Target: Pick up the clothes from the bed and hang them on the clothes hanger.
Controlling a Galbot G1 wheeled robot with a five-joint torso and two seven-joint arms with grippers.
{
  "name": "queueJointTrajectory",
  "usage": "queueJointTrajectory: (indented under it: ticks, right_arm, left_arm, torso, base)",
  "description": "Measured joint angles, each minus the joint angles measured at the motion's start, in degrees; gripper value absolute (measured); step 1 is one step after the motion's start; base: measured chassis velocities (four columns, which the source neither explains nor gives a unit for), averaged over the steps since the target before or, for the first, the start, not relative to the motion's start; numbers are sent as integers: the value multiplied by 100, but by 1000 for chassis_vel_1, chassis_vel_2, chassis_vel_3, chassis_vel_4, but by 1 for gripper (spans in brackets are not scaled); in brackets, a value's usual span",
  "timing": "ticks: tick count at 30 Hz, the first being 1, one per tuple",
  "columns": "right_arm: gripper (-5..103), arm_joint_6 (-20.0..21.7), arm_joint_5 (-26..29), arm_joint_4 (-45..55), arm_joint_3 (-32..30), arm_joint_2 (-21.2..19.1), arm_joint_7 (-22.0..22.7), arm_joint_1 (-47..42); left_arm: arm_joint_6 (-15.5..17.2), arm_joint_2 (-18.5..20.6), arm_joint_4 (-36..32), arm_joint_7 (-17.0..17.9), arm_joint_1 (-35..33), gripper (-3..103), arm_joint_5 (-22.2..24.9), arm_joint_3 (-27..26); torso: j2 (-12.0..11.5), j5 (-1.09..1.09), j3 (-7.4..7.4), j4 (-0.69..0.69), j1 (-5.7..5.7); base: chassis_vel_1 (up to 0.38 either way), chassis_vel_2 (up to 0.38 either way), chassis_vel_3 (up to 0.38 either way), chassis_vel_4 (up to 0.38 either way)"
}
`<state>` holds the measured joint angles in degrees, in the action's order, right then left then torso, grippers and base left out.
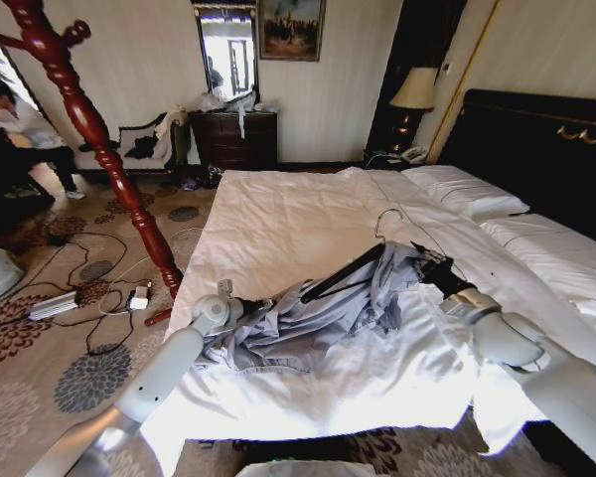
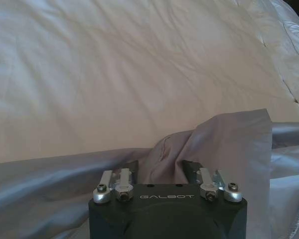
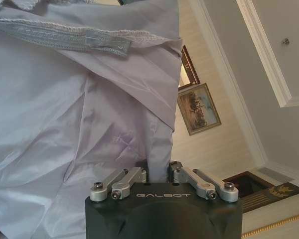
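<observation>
White bed [image 1: 308,214] beneath us: the right end effector pinches the clothes [image 1: 308,323], the left is closing on them; we should spread them evenly over the clothes hanger [image 1: 343,273].

A hotel-style bedroom; wide white-sheeted bed [image 1: 308,229] with black headboard [image 1: 536,149]; floral patterned carpet [image 1: 70,378]; gilt-framed painting [image 1: 291,28]; shaded bedside lamp [image 1: 414,91].

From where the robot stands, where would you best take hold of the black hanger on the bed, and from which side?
Probably the bare sloping arm of the clothes hanger, just below its wire hook. That stretch lies clear of the clothes, which cover the hanger's far-right end. Come from above, on the headboard side, since the left gripper is closing on fabric at one end and the right gripper already pinches it at the other.
</observation>
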<state>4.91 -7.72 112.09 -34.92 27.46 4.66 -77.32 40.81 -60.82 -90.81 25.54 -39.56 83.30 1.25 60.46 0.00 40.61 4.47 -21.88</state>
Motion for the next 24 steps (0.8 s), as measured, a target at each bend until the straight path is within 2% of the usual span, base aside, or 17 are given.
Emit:
queueJointTrajectory:
  ticks: [1,2,4,7,8,9,12,19,24]
  right_arm:
    - [18,1,0,2,0,2,1,-4]
    - [18,3,-2,13,2,8,3,-7]
    - [18,4,-2,18,3,8,3,-7]
    - [18,6,-2,25,2,5,5,-7]
    - [18,6,-3,26,2,5,6,-7]
    - [18,7,-4,29,1,5,6,-14]
    - [18,7,-6,40,-4,6,8,-30]
    - [18,8,-11,48,-19,14,12,-34]
    - [18,27,122,68,-40,10,25,43]
  left_arm:
    - [0,12,-2,-23,0,42,-30,3]
    - [-21,1,1,-42,2,25,-57,-12]
    - [-30,1,1,-50,2,25,-66,-12]
    - [-61,1,0,-85,6,10,-105,-12]
    - [-71,2,-1,-97,9,10,-120,-12]
    - [-80,2,-5,-104,14,4,-125,-12]
    - [-91,4,-15,-111,23,0,-130,-13]
    - [-196,9,-77,-119,40,0,-277,-73]
    - [-289,308,-673,-106,200,0,-286,-394]
  torso:
    - [0,0,0,0,0]
    - [0,0,0,0,0]
    - [0,0,0,0,0]
    - [0,0,0,0,0]
    - [0,0,0,0,0]
    - [0,0,0,0,0]
    - [0,0,0,0,0]
    - [0,0,0,0,0]
    - [0,0,0,0,0]
  base:
    - [0,0,0,0]
    - [0,0,0,0]
    - [0,0,0,0]
    - [0,0,0,0]
    - [0,0,0,0]
    - [0,0,0,0]
    - [0,0,0,0]
    - [0,0,0,0]
    - [0,0,0,0]
